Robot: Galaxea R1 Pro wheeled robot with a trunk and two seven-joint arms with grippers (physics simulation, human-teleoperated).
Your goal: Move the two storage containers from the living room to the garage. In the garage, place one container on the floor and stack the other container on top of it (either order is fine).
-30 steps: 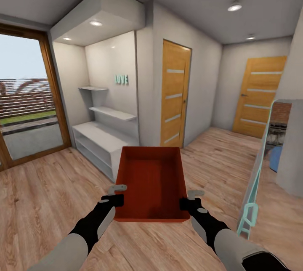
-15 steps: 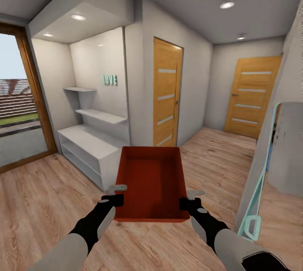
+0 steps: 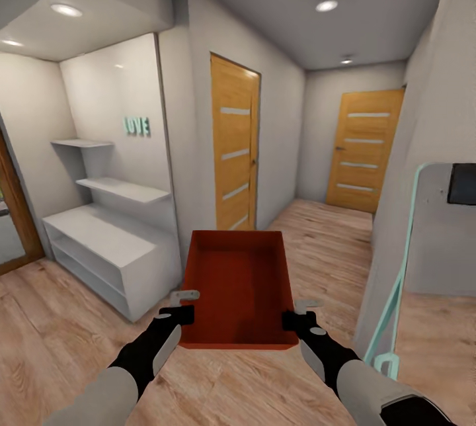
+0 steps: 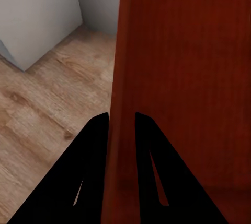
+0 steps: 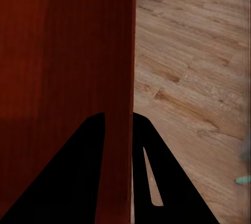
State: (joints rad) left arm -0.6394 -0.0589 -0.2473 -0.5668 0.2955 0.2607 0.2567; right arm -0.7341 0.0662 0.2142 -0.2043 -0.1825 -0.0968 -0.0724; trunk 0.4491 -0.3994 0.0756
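I carry one orange-red storage container (image 3: pixel 238 284), topless and empty, level in front of me above the light wood floor. My left gripper (image 3: pixel 183 314) is shut on its left wall. In the left wrist view the two black fingers (image 4: pixel 94 145) straddle that wall (image 4: pixel 123 78), one inside and one outside. My right gripper (image 3: pixel 295 319) is shut on the container's right wall. The right wrist view shows its fingers (image 5: pixel 91 151) pinching the thin red wall (image 5: pixel 130 78) the same way.
A white shelf unit (image 3: pixel 99 247) with a "LOVE" sign stands at the left. A wall corner with a wooden door (image 3: pixel 233 145) is ahead; a second wooden door (image 3: pixel 362 148) closes the hallway's end. A pale wall edge with teal trim (image 3: pixel 396 280) stands close at the right.
The view has swung right and moved forward: the glass patio door slid out at the left, the shelf unit and doors shifted left. Both grippers hold the container unchanged.
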